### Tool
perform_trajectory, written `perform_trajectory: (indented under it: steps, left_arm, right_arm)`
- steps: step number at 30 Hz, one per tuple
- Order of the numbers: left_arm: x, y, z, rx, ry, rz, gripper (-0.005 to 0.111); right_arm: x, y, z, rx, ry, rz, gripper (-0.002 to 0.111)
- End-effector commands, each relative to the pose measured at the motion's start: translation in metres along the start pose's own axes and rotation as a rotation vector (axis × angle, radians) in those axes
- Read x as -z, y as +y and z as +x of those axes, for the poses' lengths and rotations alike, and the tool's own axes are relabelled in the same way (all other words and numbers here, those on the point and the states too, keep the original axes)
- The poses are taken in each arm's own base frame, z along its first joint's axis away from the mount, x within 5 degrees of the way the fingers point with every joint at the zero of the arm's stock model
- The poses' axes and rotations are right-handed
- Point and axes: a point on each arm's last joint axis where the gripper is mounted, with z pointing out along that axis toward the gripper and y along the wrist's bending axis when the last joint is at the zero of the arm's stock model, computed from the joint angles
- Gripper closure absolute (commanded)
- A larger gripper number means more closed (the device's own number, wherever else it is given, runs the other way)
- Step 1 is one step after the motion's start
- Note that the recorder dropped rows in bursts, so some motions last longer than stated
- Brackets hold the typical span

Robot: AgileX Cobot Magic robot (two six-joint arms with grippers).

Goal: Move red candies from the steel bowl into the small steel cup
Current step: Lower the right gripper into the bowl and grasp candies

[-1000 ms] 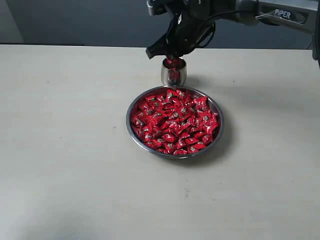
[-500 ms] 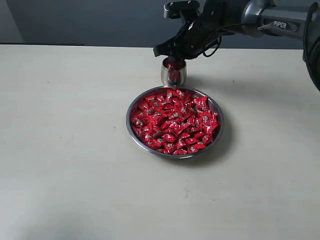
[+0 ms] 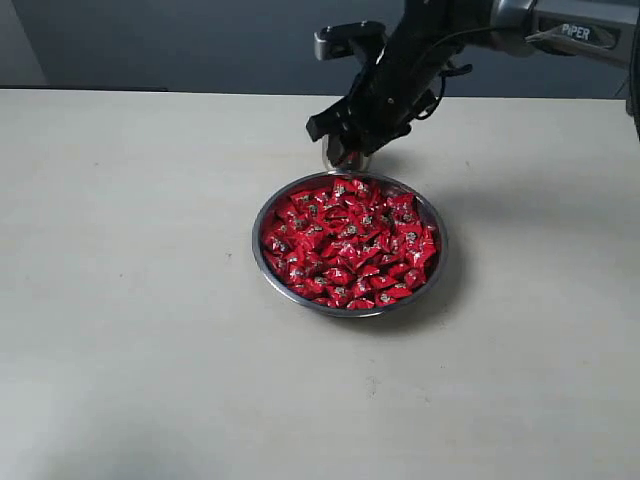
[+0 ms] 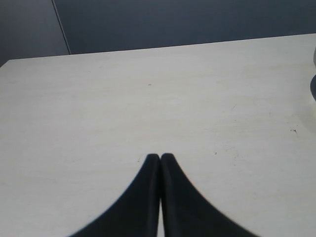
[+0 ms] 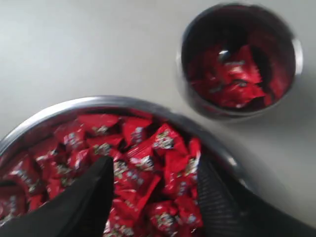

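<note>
Worktop: the pale matt worktop (image 3: 130, 300) carries bowl and cup, set just beside each other
Bowl: wide shallow round steel bowl (image 3: 258, 262), shiny, with a thin rim and heaped nearly full
Right hand: black two-fingered right hand (image 5: 153, 165), spread wide with nothing between its fingers; a second ago it hung almost shut over the cup, and it has since swung to the bowl's edge nearest the cup
Left hand: black left hand (image 4: 160, 158), pressed together and empty over bare worktop
Cup: small cylinder-shaped steel cup (image 5: 202, 27), upright, with a few wrapped pieces lying low inside
Candies: small shiny-wrapped red candies (image 3: 345, 245), most of them in the bowl
Meaning: one drop looks finished, the next pick is likely, and much remains to move
</note>
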Motion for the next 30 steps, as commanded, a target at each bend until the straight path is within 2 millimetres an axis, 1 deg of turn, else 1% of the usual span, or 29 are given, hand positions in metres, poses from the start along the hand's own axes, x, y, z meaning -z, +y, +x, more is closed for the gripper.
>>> perform_trajectory:
  steps: [1, 2, 4, 6, 10, 13, 14, 15, 17, 18, 20, 21, 25, 30]
  left_arm:
    - [0.001, 0.000, -0.003, -0.002, -0.019, 0.006, 0.106]
    - [0.001, 0.000, -0.003, -0.002, -0.019, 0.006, 0.106]
    - [0.001, 0.000, -0.003, -0.002, -0.019, 0.006, 0.106]
    - [0.001, 0.000, -0.003, -0.002, -0.019, 0.006, 0.106]
    - [0.001, 0.000, -0.003, -0.002, -0.019, 0.006, 0.106]
    - [0.001, 0.000, -0.003, -0.002, -0.019, 0.006, 0.106]
    - [0.001, 0.000, -0.003, -0.002, -0.019, 0.006, 0.106]
    - [0.001, 0.000, -0.003, -0.002, -0.019, 0.006, 0.106]
    - [0.001, 0.000, -0.003, -0.002, -0.019, 0.006, 0.106]
    - [0.001, 0.000, -0.003, -0.002, -0.019, 0.006, 0.106]
    - [0.001, 0.000, -0.003, -0.002, -0.019, 0.006, 0.106]
    - [0.001, 0.000, -0.003, -0.002, -0.019, 0.006, 0.106]
    - [0.001, 0.000, -0.003, -0.002, -0.019, 0.006, 0.106]
    - [0.001, 0.000, -0.003, -0.002, -0.019, 0.006, 0.106]
  right_arm:
    - [-0.010, 0.039, 0.008, 0.095, 0.080, -0.061, 0.058]
    - [-0.015, 0.051, 0.009, 0.128, 0.096, -0.062, 0.058]
    - [-0.024, 0.067, 0.013, 0.178, 0.124, -0.057, 0.058]
    - [-0.038, 0.074, 0.019, 0.225, 0.169, -0.036, 0.058]
    - [-0.054, 0.069, 0.025, 0.226, 0.217, 0.026, 0.058]
    - [-0.062, 0.065, 0.028, 0.223, 0.239, 0.057, 0.058]
    - [-0.064, 0.065, 0.028, 0.219, 0.237, 0.060, 0.060]
    - [-0.066, 0.064, 0.029, 0.217, 0.240, 0.062, 0.064]
    - [-0.068, 0.064, 0.029, 0.216, 0.237, 0.061, 0.078]
    - [-0.068, 0.064, 0.029, 0.214, 0.237, 0.060, 0.085]
    - [-0.066, 0.065, 0.029, 0.212, 0.232, 0.056, 0.105]
    - [-0.064, 0.065, 0.028, 0.209, 0.229, 0.057, 0.108]
    - [-0.046, 0.068, 0.023, 0.213, 0.210, 0.057, 0.107]
    - [-0.015, 0.073, 0.014, 0.221, 0.152, 0.060, 0.107]
